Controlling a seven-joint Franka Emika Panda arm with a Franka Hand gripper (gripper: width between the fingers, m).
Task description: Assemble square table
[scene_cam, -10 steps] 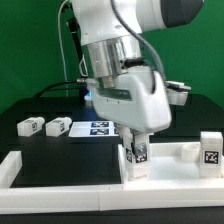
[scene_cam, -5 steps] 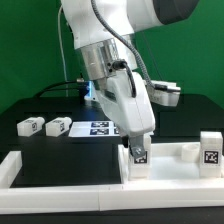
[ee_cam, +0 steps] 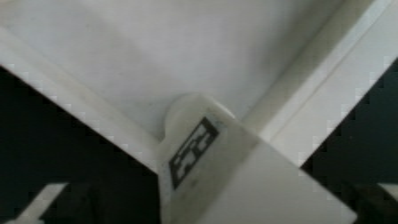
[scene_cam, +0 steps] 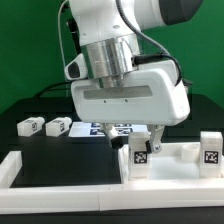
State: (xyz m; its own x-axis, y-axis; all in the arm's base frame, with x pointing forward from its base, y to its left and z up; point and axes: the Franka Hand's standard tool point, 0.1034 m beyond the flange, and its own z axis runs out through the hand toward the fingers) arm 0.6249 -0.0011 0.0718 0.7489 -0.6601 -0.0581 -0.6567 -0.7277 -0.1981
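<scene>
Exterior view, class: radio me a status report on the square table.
Gripper over upright white tagged leg, grip unclear. Leg stands at corner of white square tray-like tabletop. No obstruction seen.

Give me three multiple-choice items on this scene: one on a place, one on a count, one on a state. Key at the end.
1. Where do the two lying legs rest?
A. on the black table, to the exterior view's left of the marker board
B. stacked on each other
C. standing on the marker board

2. How many legs show in the exterior view?
A. two
B. three
C. four

3. The leg under the gripper is
A. lying flat
B. upright
C. leaning on the marker board

Key: 1 A, both lie on the dark surface beside the board. 2 C, two lying, one under the gripper, and a fourth leg at the exterior view's right. 3 B, it stands on end at the table top corner.
</scene>
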